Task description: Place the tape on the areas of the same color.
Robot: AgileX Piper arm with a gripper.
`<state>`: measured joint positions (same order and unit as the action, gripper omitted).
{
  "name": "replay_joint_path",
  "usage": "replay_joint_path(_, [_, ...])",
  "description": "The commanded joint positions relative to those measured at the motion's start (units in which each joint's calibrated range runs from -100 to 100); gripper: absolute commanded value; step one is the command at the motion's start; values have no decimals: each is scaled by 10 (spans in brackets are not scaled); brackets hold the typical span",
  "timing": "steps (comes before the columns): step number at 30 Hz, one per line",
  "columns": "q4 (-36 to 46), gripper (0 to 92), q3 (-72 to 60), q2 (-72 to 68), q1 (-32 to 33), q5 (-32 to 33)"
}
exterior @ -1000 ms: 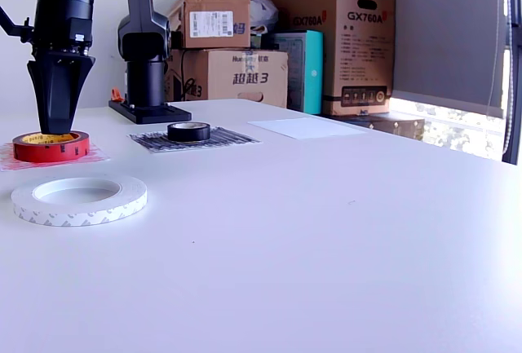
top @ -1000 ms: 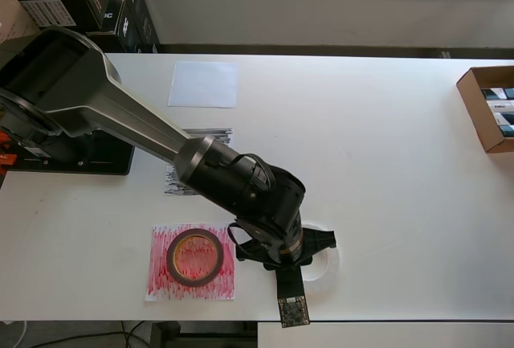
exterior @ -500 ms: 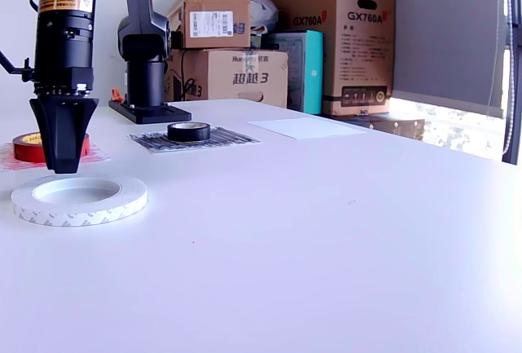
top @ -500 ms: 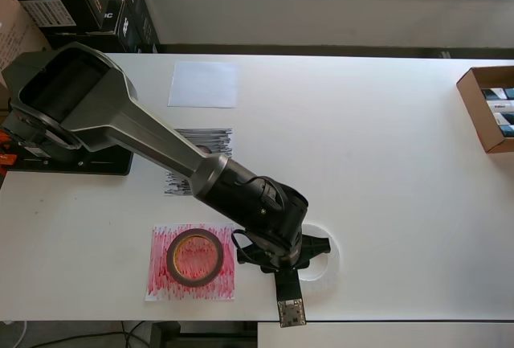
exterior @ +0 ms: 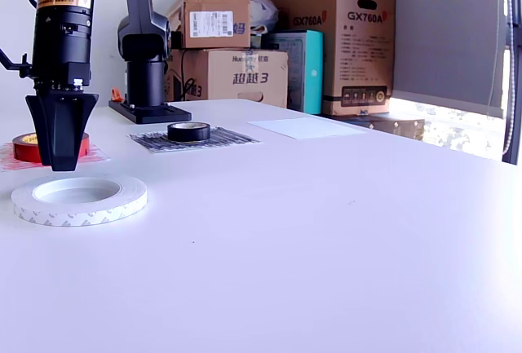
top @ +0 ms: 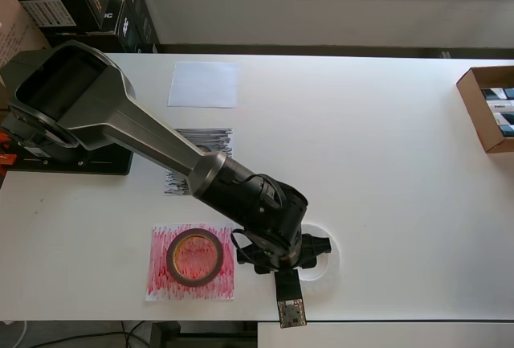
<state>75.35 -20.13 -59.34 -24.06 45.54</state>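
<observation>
The white tape lies flat on the table, a wide ring nearest the exterior camera. My gripper points straight down just above the ring's far rim, empty and touching nothing; its fingers line up in one wedge, so any gap is hidden. From overhead the wrist covers the gripper and the left part of the white tape. A red tape rests on the red sheet. A black tape sits on the black sheet. The white sheet lies bare.
The arm's base stands at the overhead view's left, and the arm crosses over the black sheet. A cardboard box sits at the table's right edge. Stacked cartons stand behind the table. The front table edge runs close below the gripper.
The gripper stayed above the white tape's far rim and came lower. Over the last half second it has barely shifted. No tape moved.
</observation>
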Motion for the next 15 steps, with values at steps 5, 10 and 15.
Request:
replay_joint_path(5, [6,638,-2,-22,-3,1])
replay_joint_path(10, [6,638,4,-24,-2,1])
replay_joint_path(15, [6,638,4,-24,-1,2])
